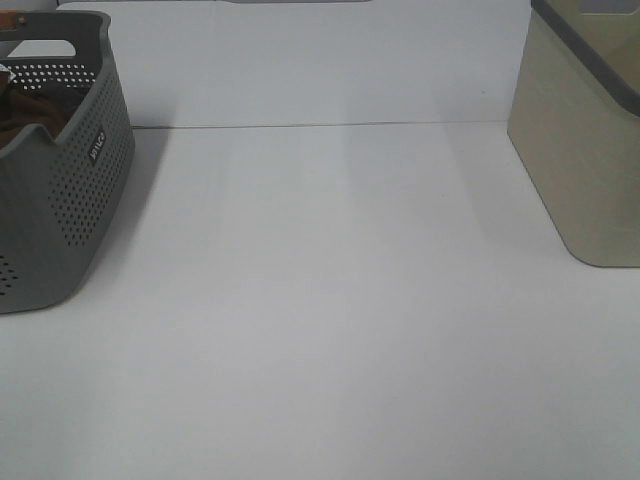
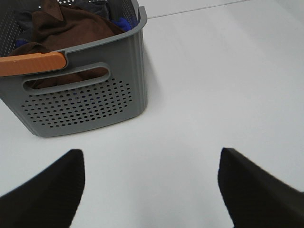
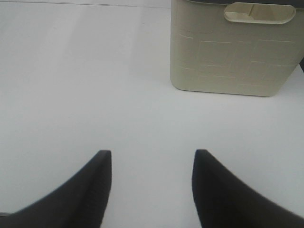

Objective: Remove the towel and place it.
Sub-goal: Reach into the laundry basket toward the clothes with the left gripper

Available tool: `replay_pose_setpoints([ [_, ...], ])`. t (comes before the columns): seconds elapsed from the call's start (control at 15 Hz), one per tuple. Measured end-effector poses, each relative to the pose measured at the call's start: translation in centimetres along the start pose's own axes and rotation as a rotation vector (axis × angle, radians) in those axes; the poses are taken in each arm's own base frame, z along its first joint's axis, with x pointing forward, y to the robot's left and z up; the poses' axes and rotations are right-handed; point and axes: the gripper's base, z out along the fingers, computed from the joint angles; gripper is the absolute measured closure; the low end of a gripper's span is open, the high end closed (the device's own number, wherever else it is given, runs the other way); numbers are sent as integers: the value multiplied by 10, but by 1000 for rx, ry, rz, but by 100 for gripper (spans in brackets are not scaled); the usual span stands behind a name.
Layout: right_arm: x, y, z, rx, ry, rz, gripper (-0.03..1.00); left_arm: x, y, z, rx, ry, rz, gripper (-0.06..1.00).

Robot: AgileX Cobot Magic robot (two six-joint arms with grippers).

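Note:
A brown towel (image 2: 71,28) lies on top of other laundry in a grey perforated basket (image 2: 80,99) with an orange handle. The basket (image 1: 70,190) stands at the left edge of the exterior high view, with a bit of the brown towel (image 1: 30,110) showing inside. My left gripper (image 2: 149,180) is open and empty, over the white table in front of the basket. My right gripper (image 3: 152,183) is open and empty, over the table in front of a beige bin (image 3: 235,47). Neither gripper shows in the exterior high view.
The beige bin (image 1: 585,140) with a dark rim stands at the right edge of the white table (image 1: 330,300). Blue and grey cloth (image 2: 121,21) lies under the brown towel in the basket.

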Motion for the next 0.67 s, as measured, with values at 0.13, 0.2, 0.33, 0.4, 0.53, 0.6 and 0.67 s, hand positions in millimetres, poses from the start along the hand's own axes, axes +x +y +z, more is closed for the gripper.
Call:
replay_pose_setpoints([
  [0.13,0,0,0,0,0,0,46,0,0,0,0,0,0,20],
  [0.2,0,0,0,0,0,0,46,0,0,0,0,0,0,20],
  [0.33,0,0,0,0,0,0,46,0,0,0,0,0,0,20],
  [0.4,0,0,0,0,0,0,46,0,0,0,0,0,0,20],
  [0.53,0,0,0,0,0,0,46,0,0,0,0,0,0,20],
  [0.6,0,0,0,0,0,0,46,0,0,0,0,0,0,20],
  [0.67,0,0,0,0,0,0,46,0,0,0,0,0,0,20],
])
